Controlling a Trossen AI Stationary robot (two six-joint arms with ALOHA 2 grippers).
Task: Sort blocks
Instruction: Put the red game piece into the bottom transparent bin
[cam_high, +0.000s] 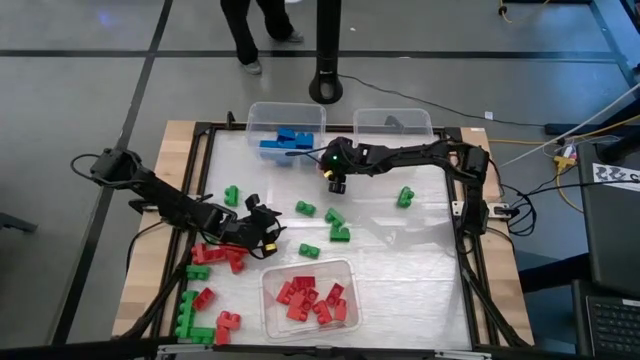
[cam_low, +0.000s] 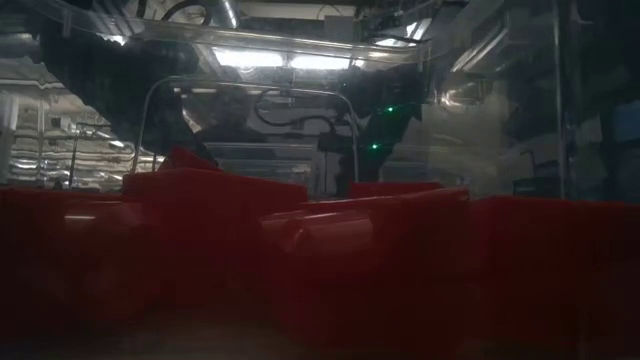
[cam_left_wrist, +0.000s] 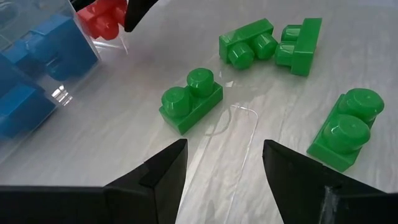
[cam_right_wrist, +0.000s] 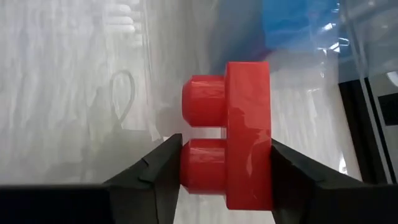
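Red, green and blue studded blocks. My right gripper (cam_high: 335, 184) hangs over the table's far middle, just short of the bin of blue blocks (cam_high: 285, 138), and is shut on a red two-stud block (cam_right_wrist: 239, 134). My left gripper (cam_high: 265, 222) is open, low over the table left of centre, its fingers (cam_left_wrist: 165, 168) empty. Loose green blocks (cam_left_wrist: 189, 101) (cam_left_wrist: 345, 127) lie flat on the table in front of it. More red blocks (cam_high: 222, 256) and green blocks (cam_high: 190, 312) lie on the near left. My right gripper pinches the red block between its two fingers, from above, pointing down. One finger meets the top of a stud (cam_right_wrist: 194, 163), the other the block's flat underside (cam_right_wrist: 264, 165). Its second stud stands clear of the fingers, and the block appears lifted off the table.
A clear bin with red blocks (cam_high: 310, 298) stands at the near middle and fills the low view (cam_low: 330, 260). Another clear bin (cam_high: 392, 122) sits at the far edge right of the blue one. Single green blocks (cam_high: 405, 196) (cam_high: 231, 195) lie apart. A person's legs (cam_high: 245, 35) show beyond the table.
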